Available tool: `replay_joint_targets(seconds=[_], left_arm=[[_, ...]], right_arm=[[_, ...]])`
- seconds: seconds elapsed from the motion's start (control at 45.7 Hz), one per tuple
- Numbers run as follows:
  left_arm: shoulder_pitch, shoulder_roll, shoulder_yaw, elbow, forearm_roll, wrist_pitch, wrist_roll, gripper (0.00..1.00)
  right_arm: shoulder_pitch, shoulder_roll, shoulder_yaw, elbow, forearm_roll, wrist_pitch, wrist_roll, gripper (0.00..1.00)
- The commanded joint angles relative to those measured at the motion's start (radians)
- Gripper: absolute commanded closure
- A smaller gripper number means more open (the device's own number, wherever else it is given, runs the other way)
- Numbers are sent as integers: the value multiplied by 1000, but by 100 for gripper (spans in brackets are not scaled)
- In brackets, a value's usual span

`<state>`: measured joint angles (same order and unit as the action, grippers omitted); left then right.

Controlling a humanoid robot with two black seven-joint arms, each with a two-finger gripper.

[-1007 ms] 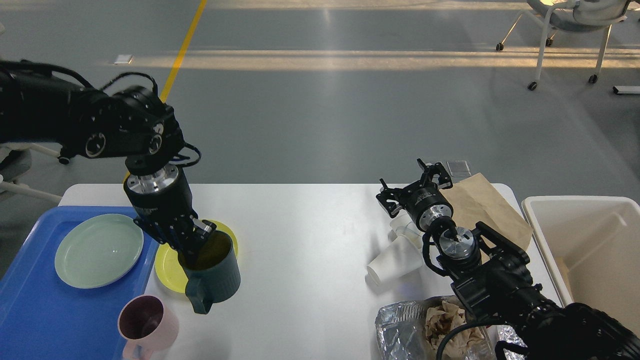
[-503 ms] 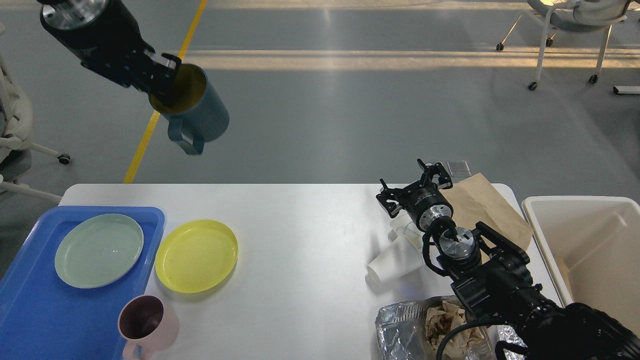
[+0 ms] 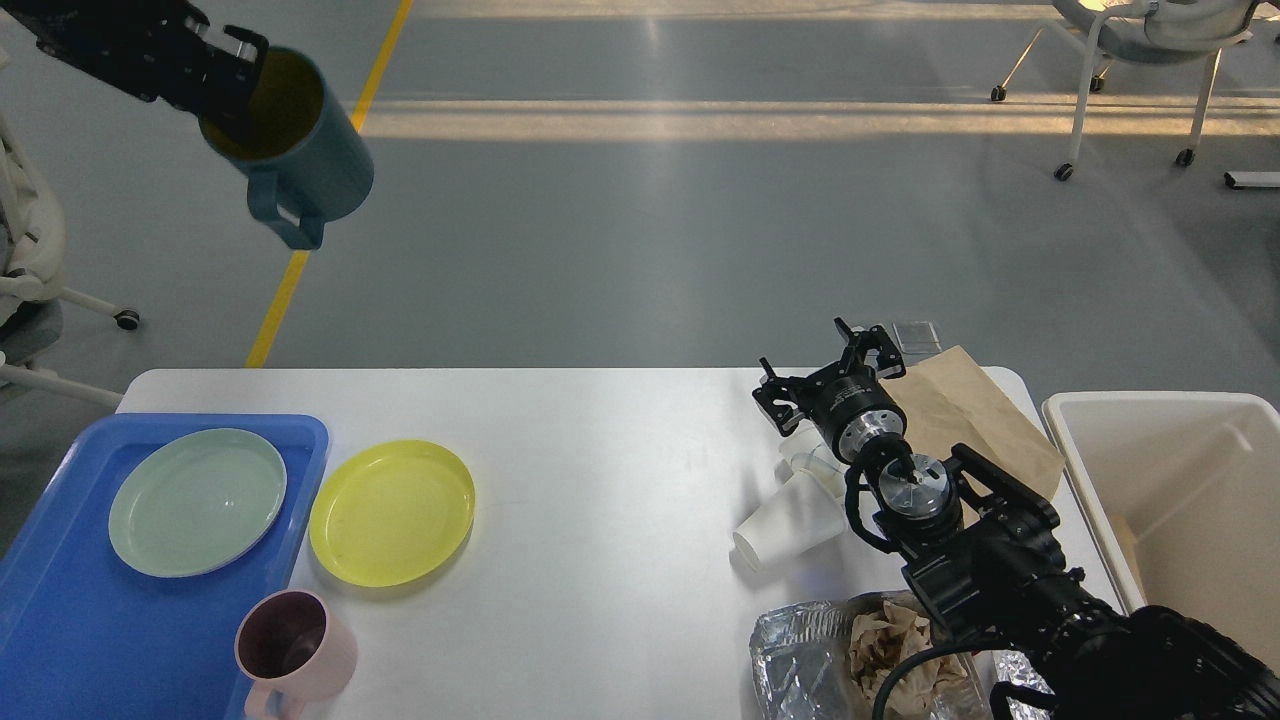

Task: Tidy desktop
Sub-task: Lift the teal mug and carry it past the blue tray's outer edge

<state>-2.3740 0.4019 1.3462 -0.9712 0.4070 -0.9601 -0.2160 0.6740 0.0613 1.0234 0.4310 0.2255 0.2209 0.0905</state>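
Far left, high above the floor: left gripper point(image 3: 232, 75) clamped on the rim of a teal mug point(image 3: 300, 150), clear of the desktop point(image 3: 600, 480), which spans the near middle. On it, left to right: blue tray point(image 3: 60, 620) bearing green plate point(image 3: 197, 500); pink mug point(image 3: 295, 650); yellow plate point(image 3: 392, 511); toppled paper cups point(image 3: 790, 520); foil with crumpled paper point(image 3: 850, 650); brown bag point(image 3: 975, 415). Right gripper point(image 3: 828, 370), fingers spread and empty, above the cups; cream bin point(image 3: 1180, 500) at far right.

Single head view, set high above the near edge of the table point(image 3: 620, 480), facing forward and down, tabletop close below, grey floor point(image 3: 700, 230) beyond, no second view shared
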Motion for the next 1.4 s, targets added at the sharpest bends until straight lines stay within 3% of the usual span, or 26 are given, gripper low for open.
replay_joint_targets(seconds=[0.0, 0.263, 0.613, 0.941, 1.072, 1.204, 1.379], left_arm=[[110, 1, 57, 0, 10, 0, 6, 100], [364, 50, 117, -1, 50, 0, 46, 100], [645, 172, 108, 0, 91, 0, 193, 100], [809, 229, 88, 0, 173, 267, 214, 100], [877, 229, 59, 0, 185, 366, 245, 100], [937, 230, 14, 0, 191, 405, 290, 100], [983, 230, 5, 0, 193, 431, 313, 100]], right_arm=[[-1, 0, 0, 0, 0, 0, 0, 0], [-1, 0, 0, 0, 0, 0, 0, 0], [-1, 0, 0, 0, 0, 0, 0, 0], [-1, 0, 0, 0, 0, 0, 0, 0], [1, 0, 0, 0, 0, 0, 0, 0], [-1, 0, 0, 0, 0, 0, 0, 0], [-1, 0, 0, 0, 0, 0, 0, 0]])
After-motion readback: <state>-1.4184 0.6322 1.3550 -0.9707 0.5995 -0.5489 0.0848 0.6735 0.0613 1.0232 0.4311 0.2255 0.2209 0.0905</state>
